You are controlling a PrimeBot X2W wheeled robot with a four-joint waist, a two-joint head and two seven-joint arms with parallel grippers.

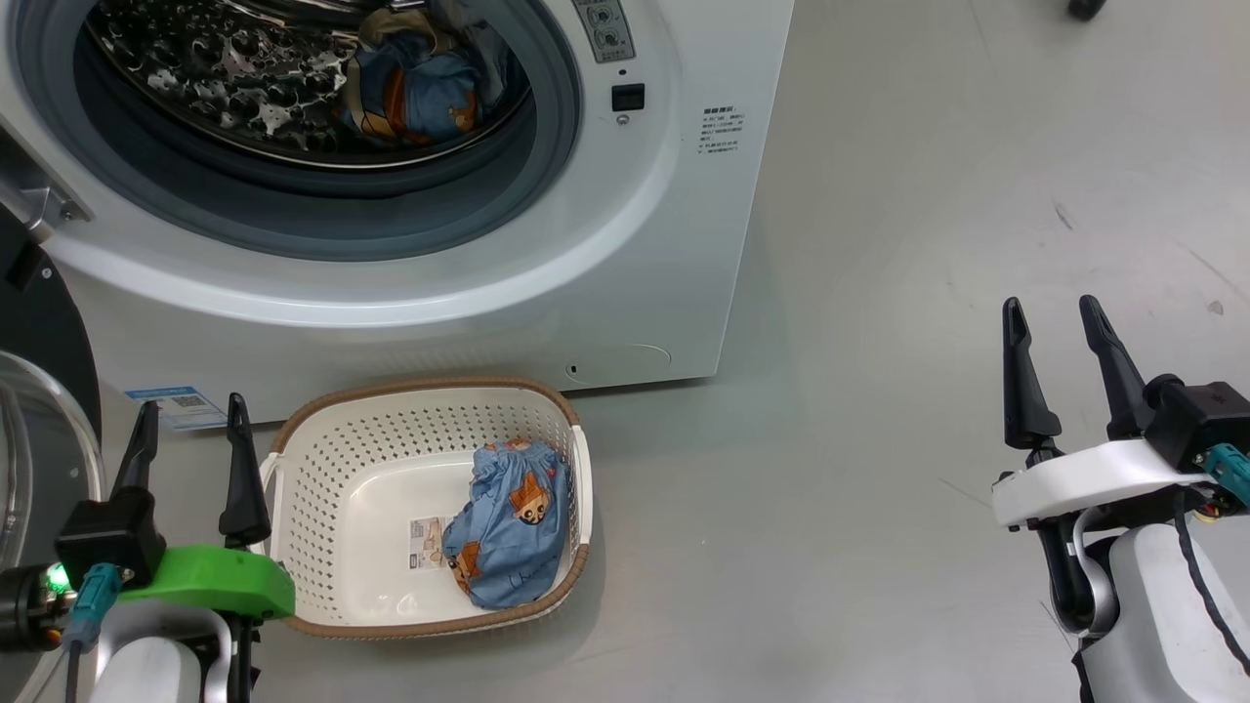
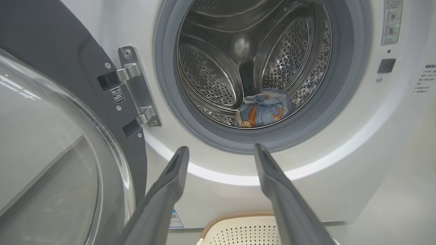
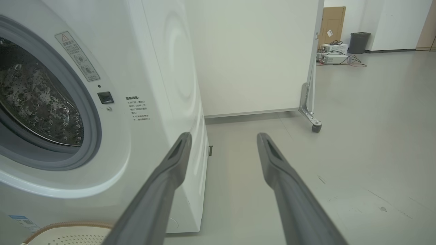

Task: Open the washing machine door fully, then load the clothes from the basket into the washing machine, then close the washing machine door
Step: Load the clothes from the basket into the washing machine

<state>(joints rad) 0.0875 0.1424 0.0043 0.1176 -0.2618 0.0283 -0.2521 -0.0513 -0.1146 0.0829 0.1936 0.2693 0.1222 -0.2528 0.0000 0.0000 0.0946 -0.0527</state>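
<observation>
Light-blue printed clothes [image 1: 508, 532]: one garment is lying in the basket [image 1: 322, 430], awaiting pickup; another is sitting in the washing machine [image 1: 635, 244]. The washing machine door [image 2: 51, 153] is standing wide for loading. The left gripper [image 1: 190, 402] and right gripper [image 1: 1050, 301] are hanging spread and empty.

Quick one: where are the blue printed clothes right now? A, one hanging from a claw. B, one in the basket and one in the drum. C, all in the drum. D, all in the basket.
B: one blue garment lies in the basket, and a second garment sits in the drum of the washing machine.
</observation>
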